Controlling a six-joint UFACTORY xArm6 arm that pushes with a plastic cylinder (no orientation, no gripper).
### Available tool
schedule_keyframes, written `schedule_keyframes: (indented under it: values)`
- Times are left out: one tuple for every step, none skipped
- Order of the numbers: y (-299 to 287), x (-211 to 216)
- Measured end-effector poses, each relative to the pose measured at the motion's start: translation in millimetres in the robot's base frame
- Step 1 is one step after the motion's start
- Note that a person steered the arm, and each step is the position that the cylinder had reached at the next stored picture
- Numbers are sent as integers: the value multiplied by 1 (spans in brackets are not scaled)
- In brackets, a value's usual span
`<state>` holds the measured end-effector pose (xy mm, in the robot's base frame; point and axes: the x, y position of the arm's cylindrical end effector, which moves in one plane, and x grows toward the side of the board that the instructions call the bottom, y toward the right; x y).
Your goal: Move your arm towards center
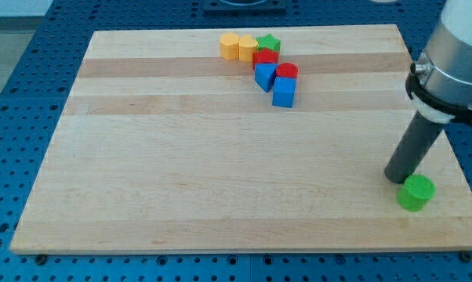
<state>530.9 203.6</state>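
My tip [398,177] rests on the wooden board [220,180] near the view's lower right corner. A green cylinder [416,193] stands just right of and below the tip, almost touching it. Far away, at the view's top centre, several blocks sit clustered: an orange-yellow hexagonal block [230,46], a yellow block [247,47], a green star [269,44], a red block [264,58], a red cylinder [287,72], a blue block [264,76] and a blue cube [284,92].
The arm's grey-white body [459,55] hangs over the board's right edge. A blue perforated table [16,117] surrounds the board on all sides.
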Motion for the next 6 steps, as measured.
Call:
schedule_keyframes:
  values:
    - [0, 0]
    - [-4, 0]
    - [-46, -14]
    - [-105, -39]
    - [-169, -42]
    - [-219, -57]
